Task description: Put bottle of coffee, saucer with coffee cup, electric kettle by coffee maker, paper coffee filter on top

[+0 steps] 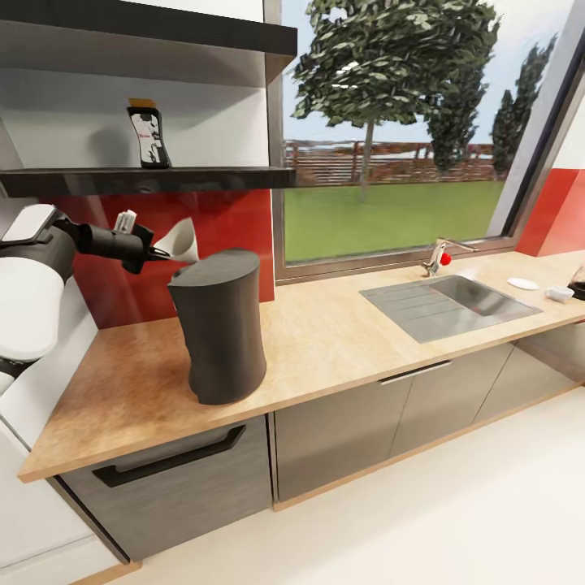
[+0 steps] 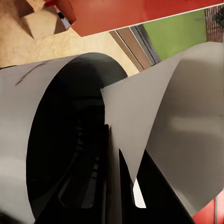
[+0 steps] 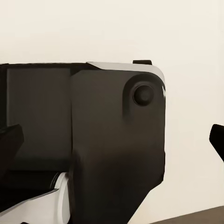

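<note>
Left gripper [image 1: 153, 252] clamped on paper coffee filter [image 1: 180, 240] above coffee maker [image 1: 218, 327]; right gripper's state untellable; risk: light cone tipping off the rim on release.

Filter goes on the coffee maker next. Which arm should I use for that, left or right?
Left. The left gripper already holds the paper filter just above the coffee maker, whose open top sits right below it in the left wrist view. The right wrist view shows robot body and floor, away from the counter.
</note>
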### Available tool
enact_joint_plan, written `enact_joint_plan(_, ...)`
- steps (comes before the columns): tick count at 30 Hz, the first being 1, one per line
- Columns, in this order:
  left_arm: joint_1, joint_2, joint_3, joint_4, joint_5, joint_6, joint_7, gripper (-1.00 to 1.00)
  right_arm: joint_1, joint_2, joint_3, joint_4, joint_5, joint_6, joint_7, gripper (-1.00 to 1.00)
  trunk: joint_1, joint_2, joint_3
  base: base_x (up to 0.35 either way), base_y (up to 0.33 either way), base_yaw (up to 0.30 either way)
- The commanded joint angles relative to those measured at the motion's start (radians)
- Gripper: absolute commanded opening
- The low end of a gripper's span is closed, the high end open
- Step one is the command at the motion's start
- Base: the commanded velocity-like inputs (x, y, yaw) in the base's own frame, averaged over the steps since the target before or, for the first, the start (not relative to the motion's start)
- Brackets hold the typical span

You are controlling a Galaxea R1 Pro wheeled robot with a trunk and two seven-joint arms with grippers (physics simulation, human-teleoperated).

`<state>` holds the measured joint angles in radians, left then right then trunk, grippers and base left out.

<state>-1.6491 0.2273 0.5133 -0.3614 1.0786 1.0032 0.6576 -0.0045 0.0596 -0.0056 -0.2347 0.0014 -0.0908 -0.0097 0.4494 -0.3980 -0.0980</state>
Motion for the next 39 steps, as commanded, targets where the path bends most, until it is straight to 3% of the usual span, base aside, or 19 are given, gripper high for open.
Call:
enact_joint_plan(1,0.001,0.0,0.005,-0.001,0.006,0.003,0.008,-1.0,0.0,0.0,-0.001,0.0,0.0,-0.003,-0.001,1.0,0.001,-0.002,-0.002,0.0,0.0,0.0)
enact_joint_plan(17,0.031,0.001,0.005,0.001,0.006,0.004,0.008,-1.0,0.0,0.0,-0.001,0.0,0.0,-0.003,-0.001,1.0,0.001,-0.002,-0.002,0.0,0.0,0.0)
enact_joint_plan(18,0.032,0.001,0.005,0.0,0.006,0.004,0.008,1.0,0.0,0.0,-0.001,0.0,0.0,-0.003,-0.001,1.0,0.001,-0.002,-0.002,0.0,0.0,0.0)
enact_joint_plan(39,0.034,0.006,0.007,-0.001,0.006,0.003,0.007,1.0,0.0,0.0,-0.001,0.0,0.0,-0.003,-0.001,1.0,0.001,-0.002,-0.002,0.0,0.0,0.0)
